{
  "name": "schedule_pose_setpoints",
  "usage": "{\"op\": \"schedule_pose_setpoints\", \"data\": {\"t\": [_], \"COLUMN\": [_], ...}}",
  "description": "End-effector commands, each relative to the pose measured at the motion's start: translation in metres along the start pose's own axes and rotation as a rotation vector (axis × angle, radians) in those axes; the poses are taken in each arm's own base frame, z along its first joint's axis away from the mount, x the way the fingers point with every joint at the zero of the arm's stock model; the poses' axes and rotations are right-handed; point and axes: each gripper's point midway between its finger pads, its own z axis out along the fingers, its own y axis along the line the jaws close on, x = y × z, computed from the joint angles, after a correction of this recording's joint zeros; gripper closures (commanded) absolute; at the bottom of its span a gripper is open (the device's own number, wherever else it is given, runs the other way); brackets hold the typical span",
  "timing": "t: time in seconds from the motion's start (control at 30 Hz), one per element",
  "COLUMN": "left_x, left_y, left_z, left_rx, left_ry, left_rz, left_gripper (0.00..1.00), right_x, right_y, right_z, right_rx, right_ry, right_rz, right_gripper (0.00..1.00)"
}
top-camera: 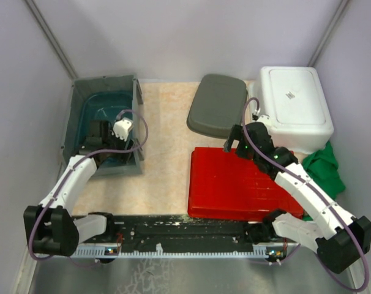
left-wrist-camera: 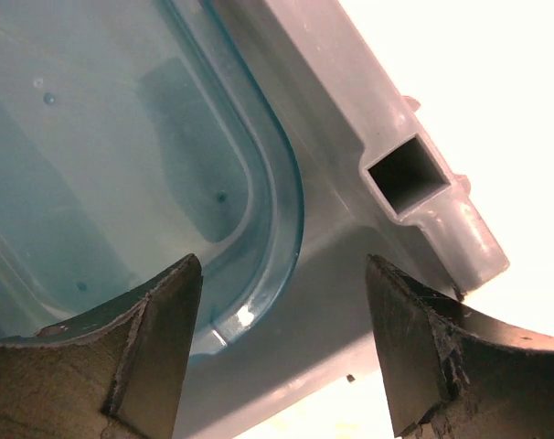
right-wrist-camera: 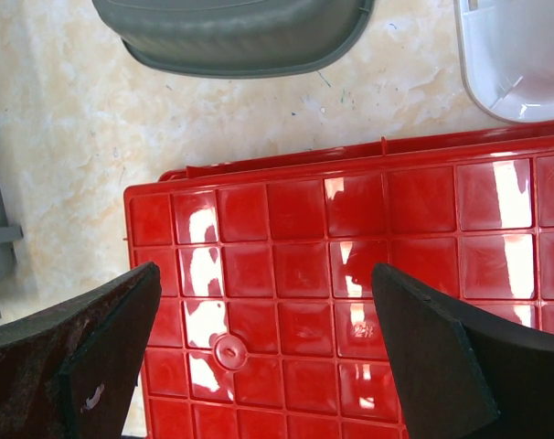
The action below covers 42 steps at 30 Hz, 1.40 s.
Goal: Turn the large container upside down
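Observation:
The large container (top-camera: 106,86) is a grey bin with a translucent teal container inside, at the table's far left, its open side toward the top camera. My left gripper (top-camera: 98,136) reaches into it near its right wall. In the left wrist view the left gripper (left-wrist-camera: 286,352) is open, its dark fingers (left-wrist-camera: 154,347) wide apart. Beyond them lie the teal container (left-wrist-camera: 103,155) and the grey frame (left-wrist-camera: 341,229) with a square hollow post, and nothing sits between the fingers. My right gripper (top-camera: 233,142) hovers open over the red crate, seen wide apart in the right wrist view (right-wrist-camera: 263,352).
A red crate (top-camera: 234,184) (right-wrist-camera: 350,265) lies bottom up at centre right. A grey oval tub (top-camera: 217,105) (right-wrist-camera: 231,37) and a white bin (top-camera: 296,104) (right-wrist-camera: 519,55) lie overturned behind it. Green cloth (top-camera: 325,168) sits at the right. Purple walls enclose the table.

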Motion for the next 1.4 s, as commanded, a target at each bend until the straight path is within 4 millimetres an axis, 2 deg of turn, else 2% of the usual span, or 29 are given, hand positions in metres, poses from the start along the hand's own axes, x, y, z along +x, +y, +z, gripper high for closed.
{"op": "schedule_pose_setpoints", "data": {"t": [0.0,0.27,0.33,0.5,0.6,0.63,0.7,0.73,1.03,1.17,1.27,1.37], "left_x": [-0.006,0.014,0.013,0.003,-0.014,-0.021,-0.037,-0.046,-0.115,-0.156,-0.189,-0.220], "left_y": [0.001,0.007,0.007,0.010,0.014,0.016,0.019,0.019,0.028,0.039,0.037,0.027], "left_z": [0.011,0.033,0.034,0.029,0.019,0.013,0.000,-0.007,-0.083,-0.130,-0.165,-0.198], "left_rx": [0.018,0.002,0.006,-0.003,-0.018,-0.022,-0.035,-0.039,-0.108,-0.192,-0.189,-0.138], "left_ry": [-0.050,0.012,0.010,0.000,-0.016,-0.026,-0.047,-0.057,-0.209,-0.358,-0.491,-0.616], "left_rz": [0.142,0.155,0.148,0.140,0.127,0.121,0.107,0.093,-0.020,-0.103,-0.122,-0.107], "left_gripper": [0.24,0.37,0.45,0.78,0.85,0.87,0.99,1.00,1.00,1.00,1.00,1.00], "right_x": [-0.024,-0.024,-0.024,-0.022,-0.022,-0.022,-0.022,-0.023,-0.024,-0.023,-0.025,-0.027], "right_y": [0.016,0.016,0.015,0.012,0.012,0.013,0.014,0.015,0.019,0.022,0.025,0.027], "right_z": [-0.007,-0.008,-0.010,-0.011,-0.010,-0.009,-0.008,-0.008,-0.002,0.001,0.002,0.002], "right_rx": [-0.052,-0.050,-0.047,-0.043,-0.044,-0.047,-0.048,-0.050,-0.058,-0.062,-0.068,-0.070], "right_ry": [-0.063,-0.056,-0.057,-0.060,-0.059,-0.058,-0.057,-0.057,-0.054,-0.047,-0.043,-0.044], "right_rz": [0.014,0.011,0.011,0.011,0.011,0.012,0.011,0.012,0.010,0.006,0.002,-0.003], "right_gripper": [0.02,0.02,0.02,0.02,0.02,0.02,0.02,0.02,0.02,0.02,0.02,0.02]}}
